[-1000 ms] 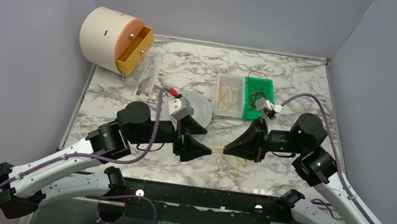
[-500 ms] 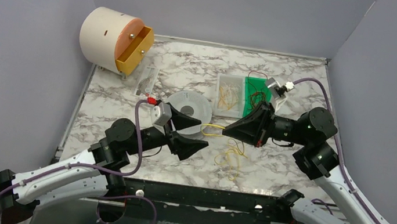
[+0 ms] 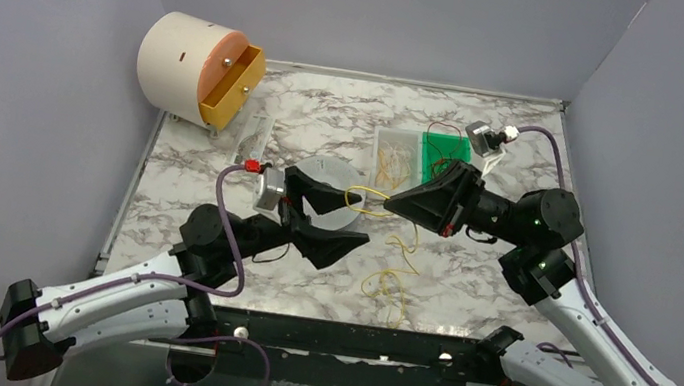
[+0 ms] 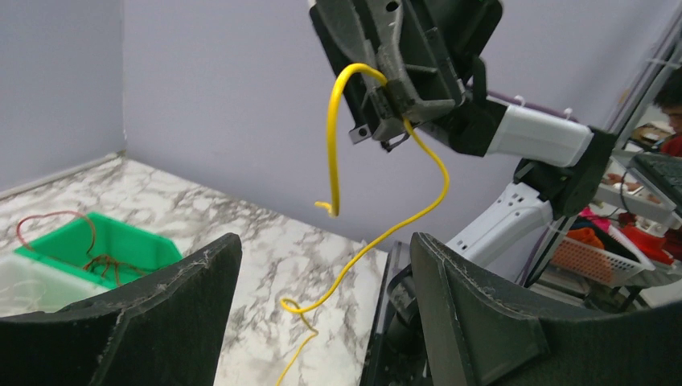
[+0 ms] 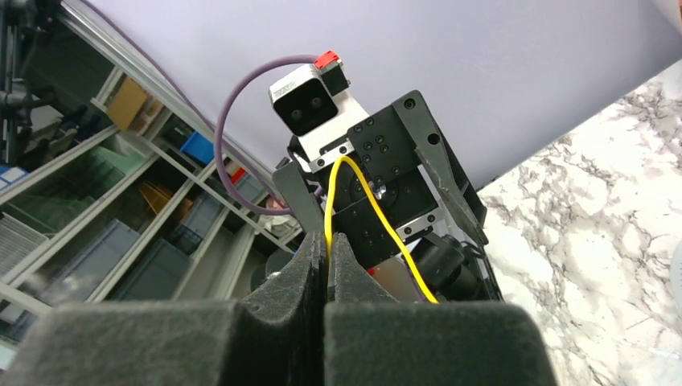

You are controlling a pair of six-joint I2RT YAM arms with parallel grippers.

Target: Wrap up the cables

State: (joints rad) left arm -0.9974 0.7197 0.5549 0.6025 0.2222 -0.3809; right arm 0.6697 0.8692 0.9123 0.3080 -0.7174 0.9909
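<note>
My right gripper [image 3: 393,203] is shut on a thin yellow cable [image 3: 370,194] and holds it above the table. The cable loops past the fingertips, and its long tail [image 3: 393,279] hangs down onto the marble. The pinch shows in the right wrist view [image 5: 327,243]. My left gripper [image 3: 346,220] is open wide and empty, facing the right one. In the left wrist view the cable [image 4: 331,145] dangles beyond my spread fingers [image 4: 169,314] and touches neither. Dark red-brown cables lie in a green tray [image 3: 455,148]. More yellow cables lie in a clear tray [image 3: 376,180].
A round white spool [image 3: 332,180] lies under the left gripper. A white cylinder with an open yellow drawer [image 3: 232,87] stands at the back left, with a small clear packet [image 3: 253,137] beside it. Grey walls close off three sides.
Both grippers have risen and moved toward the back of the table. The right one carried the yellow cable up with it, but the tail still lies on the marble.
</note>
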